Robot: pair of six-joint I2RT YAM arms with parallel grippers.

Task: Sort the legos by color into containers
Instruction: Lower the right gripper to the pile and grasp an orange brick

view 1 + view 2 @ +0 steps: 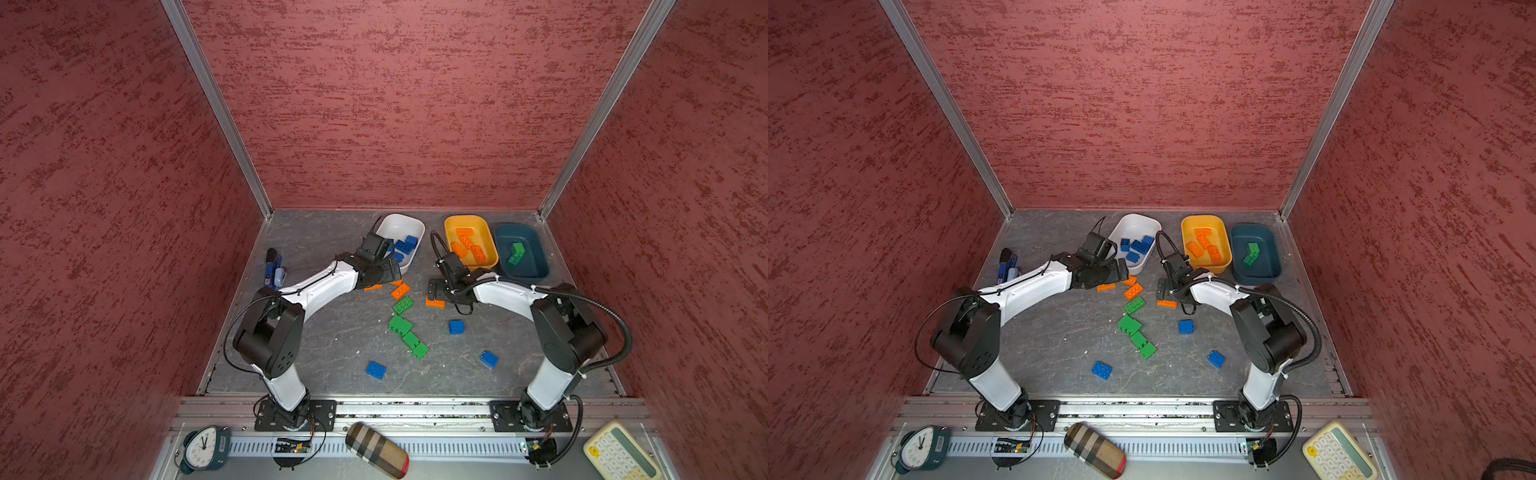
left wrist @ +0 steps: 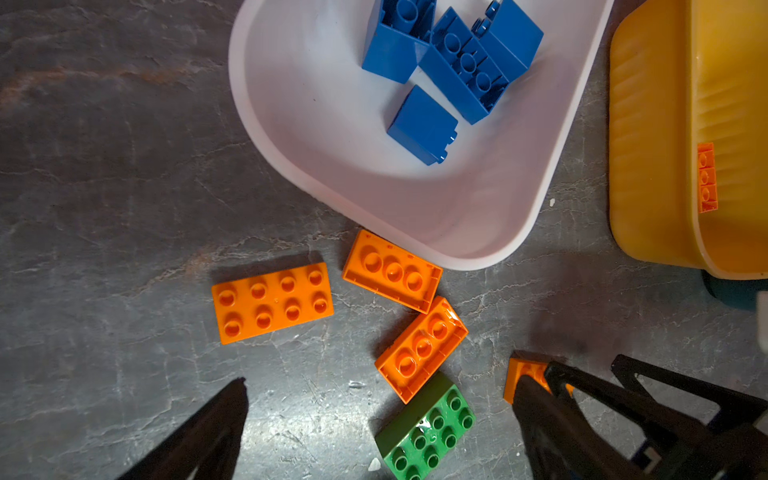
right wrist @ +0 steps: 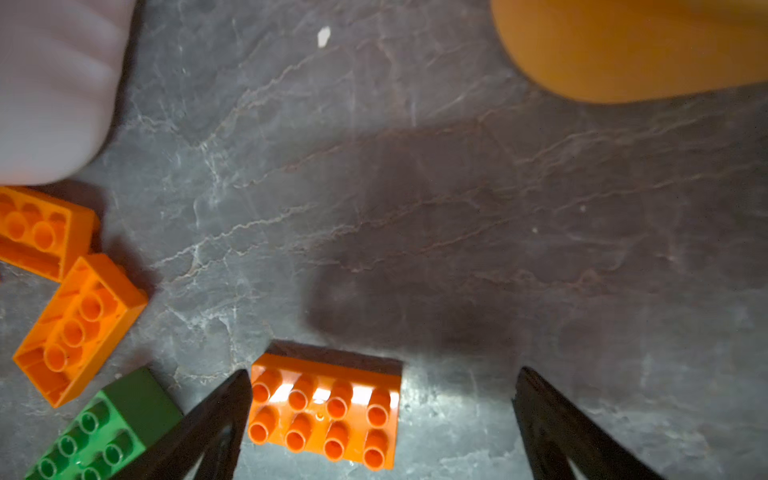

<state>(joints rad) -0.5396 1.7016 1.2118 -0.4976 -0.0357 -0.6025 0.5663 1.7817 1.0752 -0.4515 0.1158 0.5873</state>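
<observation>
Both grippers are released. The left gripper [image 2: 382,380] hangs above orange legos [image 2: 272,302] near the white tub [image 1: 401,226], and the right gripper [image 3: 382,374] straddles an orange brick [image 3: 324,415] on the bench [image 1: 332,332]. The white tub holds blue bricks, the yellow tub [image 1: 465,222] orange and the teal tub [image 1: 536,257] green.

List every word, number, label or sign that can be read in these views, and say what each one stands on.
No text here is legible enough to quote.
Clock dial: markings too small to read.
Calculator keys: markings too blurred to read.
Orange brick studs: no lettering can be made out.
</observation>
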